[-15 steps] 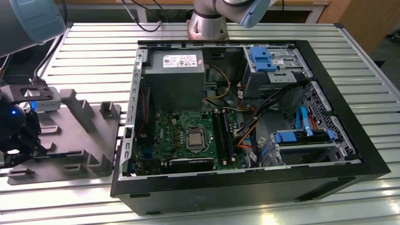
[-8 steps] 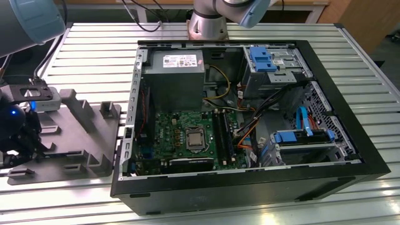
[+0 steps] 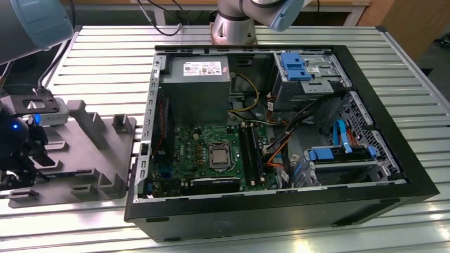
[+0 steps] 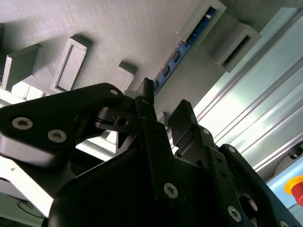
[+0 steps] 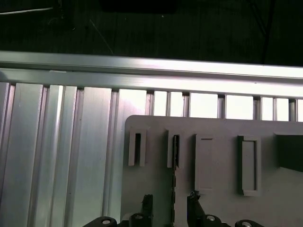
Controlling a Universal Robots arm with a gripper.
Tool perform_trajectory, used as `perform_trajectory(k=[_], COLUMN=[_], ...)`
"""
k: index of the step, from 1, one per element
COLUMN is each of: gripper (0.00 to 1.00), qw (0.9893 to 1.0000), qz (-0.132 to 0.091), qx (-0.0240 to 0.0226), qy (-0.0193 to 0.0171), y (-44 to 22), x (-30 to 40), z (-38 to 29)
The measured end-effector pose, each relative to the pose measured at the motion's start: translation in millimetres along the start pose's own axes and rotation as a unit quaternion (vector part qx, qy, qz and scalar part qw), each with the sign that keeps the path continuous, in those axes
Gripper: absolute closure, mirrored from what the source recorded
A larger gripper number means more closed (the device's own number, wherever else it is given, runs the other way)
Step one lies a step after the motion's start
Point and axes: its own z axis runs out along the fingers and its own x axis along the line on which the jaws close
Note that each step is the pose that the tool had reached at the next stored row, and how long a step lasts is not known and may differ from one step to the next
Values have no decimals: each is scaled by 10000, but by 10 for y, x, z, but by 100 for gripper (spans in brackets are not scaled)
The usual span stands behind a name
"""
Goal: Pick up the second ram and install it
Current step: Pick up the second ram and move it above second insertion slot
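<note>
The second ram point(image 5: 173, 182) is a thin dark stick standing on edge in a slot of the grey moulded tray point(image 5: 218, 127). In the second wrist view the ram point(image 4: 176, 54) runs along the tray point(image 4: 118, 28) away from the fingers. My gripper point(image 5: 170, 199) is open and straddles the middle of the stick, with one fingertip point(image 5: 147, 200) on each side and a gap between each and the stick. The exterior view has the gripper point(image 3: 25, 158) low over the tray point(image 3: 91, 137) at that view's far left.
An open PC case point(image 3: 281, 205) lies to the exterior view's right of the tray, with the motherboard's black memory slots point(image 3: 251, 150) beside the processor socket point(image 3: 219, 157). Taller grey posts point(image 3: 79, 113) rise from the tray. The ribbed aluminium table point(image 3: 105, 63) ends just beyond the tray.
</note>
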Motion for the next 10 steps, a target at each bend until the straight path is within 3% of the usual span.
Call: perform_trajectory(k=[10], gripper=[58], qw=[10000], qz=[0], qx=[0], qy=[0], y=[-1], x=[1], z=[30])
